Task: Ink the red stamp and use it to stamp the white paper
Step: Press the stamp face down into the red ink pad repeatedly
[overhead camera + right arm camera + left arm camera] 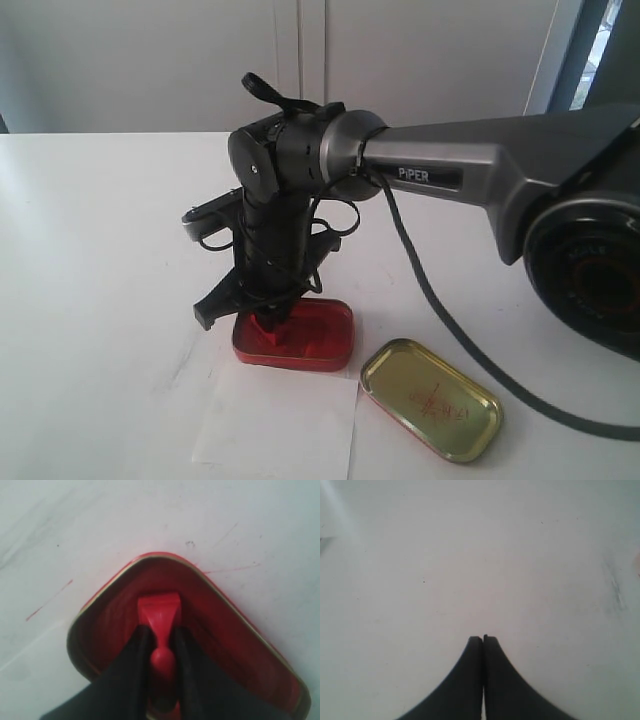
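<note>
R gripper (161,632) clamping red stamp (159,609), inside ink tin (328,352)

1 red stamp (159,611), 1 ink tin (322,345), 1 lid (430,400), 1 white paper (280,430), 2 tools: L tool (483,639), R tool (161,630)

Grey-and-black arm (470,165) — white "PiPER" lettering (418,173), looping black cables (420,270), black jaws

White table (90,260), pale panelled wall (150,60), bright window (607,35) at right.
</note>
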